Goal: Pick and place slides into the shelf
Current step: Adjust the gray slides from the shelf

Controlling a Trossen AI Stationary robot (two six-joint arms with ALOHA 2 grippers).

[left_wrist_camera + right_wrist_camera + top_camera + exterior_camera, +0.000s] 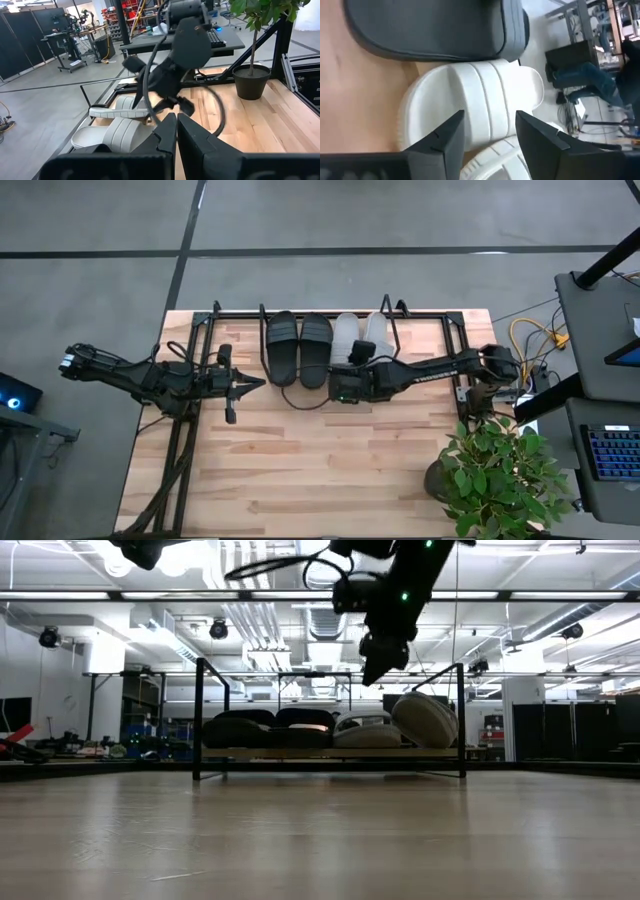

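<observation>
From above, all 4 slides sit in the shelf (452, 320) at the far edge of the worktop (300, 470): the black pair (298, 345) on the left, the grey pair (360, 332) on the right. The right end effector (352, 365) hovers at the near ends of the grey slides, its arm stretched level across from the right side, while the left end effector (252, 384) waits beside the shelf's left end, fingers pressed together. From worktop height, the rightmost grey slide (424, 718) leans tilted against its neighbour rather than lying flat. The left wrist view shows the right arm bent down over the grey slides. In the right wrist view, the right end effector's fingers (445, 137) stand apart over a grey slide (475, 107), gripping nothing. To finish well, I judge it should lift straight up clear of the straps, leaving the leaning slide undisturbed.
</observation>
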